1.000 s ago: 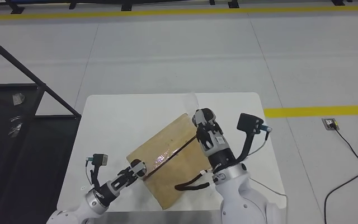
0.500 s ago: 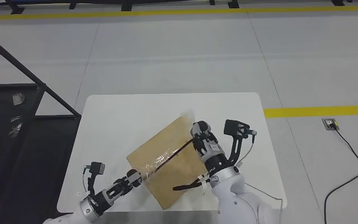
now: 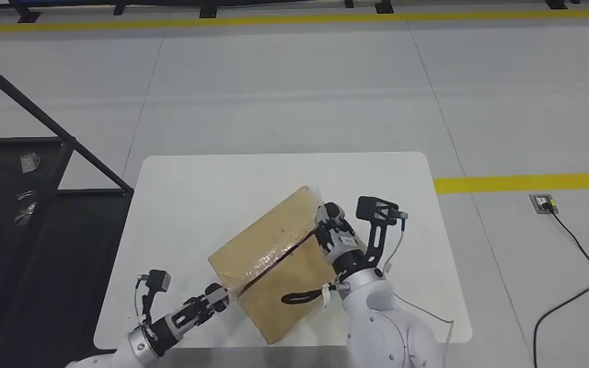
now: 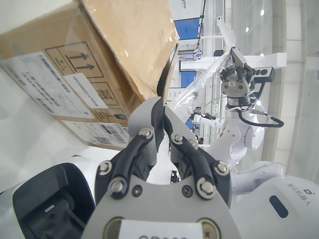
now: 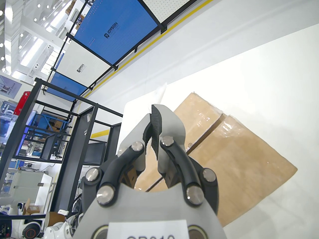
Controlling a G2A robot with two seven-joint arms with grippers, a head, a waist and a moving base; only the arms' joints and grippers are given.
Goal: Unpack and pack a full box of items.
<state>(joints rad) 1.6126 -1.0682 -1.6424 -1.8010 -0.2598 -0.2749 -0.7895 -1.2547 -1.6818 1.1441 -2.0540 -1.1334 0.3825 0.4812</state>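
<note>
Opening step: right tool pinched shut on the clear tape strip, cardboard box just below it. Left tool closed beside the seam. Next, I'd guess: pull tape clear, open it up.

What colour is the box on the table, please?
The box is plain brown; clearest in the left wrist view.

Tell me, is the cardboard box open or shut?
Nearly shut: the cardboard box has its flaps flat along the centre seam, with a narrow gap at one end.
</note>
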